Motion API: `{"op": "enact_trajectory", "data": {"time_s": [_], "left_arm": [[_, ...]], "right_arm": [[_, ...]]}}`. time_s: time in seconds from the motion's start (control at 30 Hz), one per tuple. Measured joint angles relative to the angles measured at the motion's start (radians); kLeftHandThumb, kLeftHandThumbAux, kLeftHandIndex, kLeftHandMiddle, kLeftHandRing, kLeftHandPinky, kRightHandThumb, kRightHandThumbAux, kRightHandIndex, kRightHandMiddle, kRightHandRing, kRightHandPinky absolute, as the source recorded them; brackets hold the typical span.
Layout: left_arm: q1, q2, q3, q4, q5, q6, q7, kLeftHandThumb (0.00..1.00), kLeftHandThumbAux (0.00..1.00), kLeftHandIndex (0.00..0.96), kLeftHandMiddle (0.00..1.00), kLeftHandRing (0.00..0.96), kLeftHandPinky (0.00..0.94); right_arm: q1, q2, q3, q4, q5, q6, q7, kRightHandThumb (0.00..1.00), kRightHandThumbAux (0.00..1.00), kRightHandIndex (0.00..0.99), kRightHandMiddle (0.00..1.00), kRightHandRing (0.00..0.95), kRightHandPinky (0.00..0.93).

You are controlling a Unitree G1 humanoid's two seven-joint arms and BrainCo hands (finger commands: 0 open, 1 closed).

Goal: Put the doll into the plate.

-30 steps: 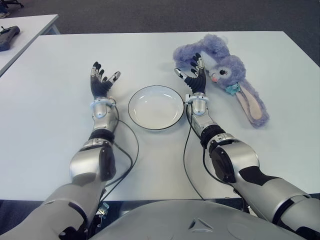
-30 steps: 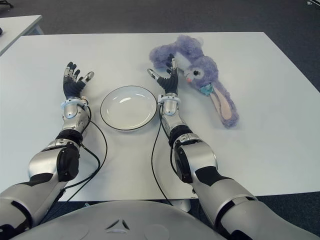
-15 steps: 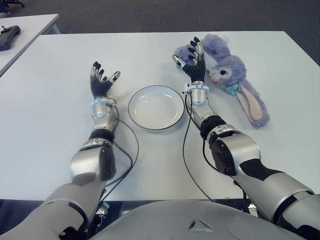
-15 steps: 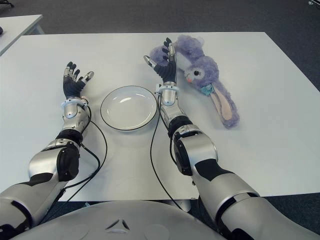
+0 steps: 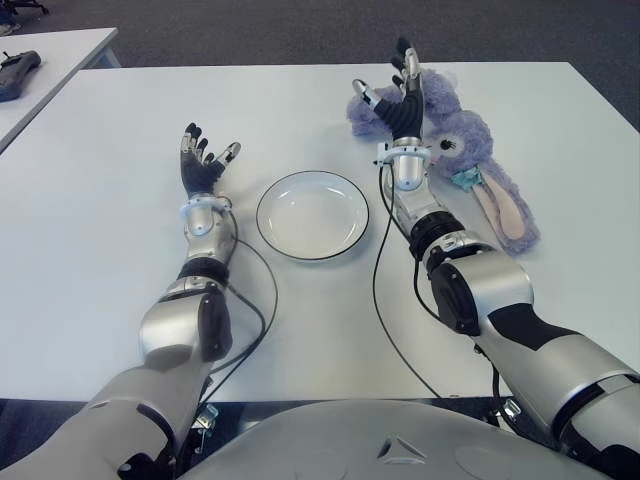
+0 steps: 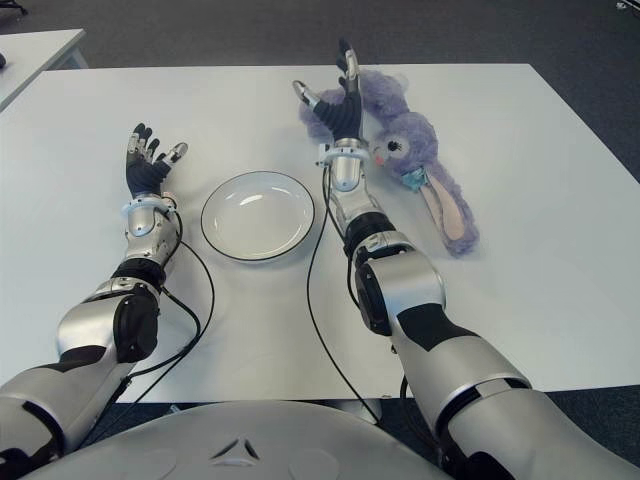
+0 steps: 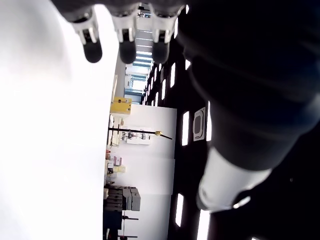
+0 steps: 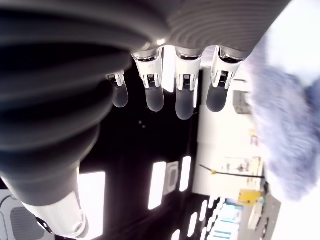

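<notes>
Toward the surface's point(image 5: 110, 250) far right, my right robot hand point(image 5: 398, 95) hovers, fingers spread and empty, against the doll point(image 5: 465, 150). I'm reaching; next I must close on it and carry it to the plate point(image 5: 312, 215). Left robot hand point(image 5: 203, 165), open, shows left of the plate.

A fluffy lavender plush rabbit doll point(image 5: 468, 150) lies on the white tabletop point(image 5: 100, 250), to the right of a round white plate with a thin dark rim point(image 5: 312, 215). The right hand point(image 5: 398, 90), fingers spread and raised, shows against the doll's left side. The left hand point(image 5: 203, 160), fingers open, shows left of the plate.
</notes>
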Motion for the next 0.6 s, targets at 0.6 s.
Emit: {"op": "enact_trajectory", "data": {"time_s": [0.6], "left_arm": [[0.0,0.0,-0.001,0.0,0.0,0.0,0.0,0.0,0.855,0.045,0.046,0.023,0.038]], "right_arm": [[-0.112,-0.1,0.002,0.0,-0.003,0.001,0.043,0.125,0.767,0.022,0.062,0.058,0.061]]}}
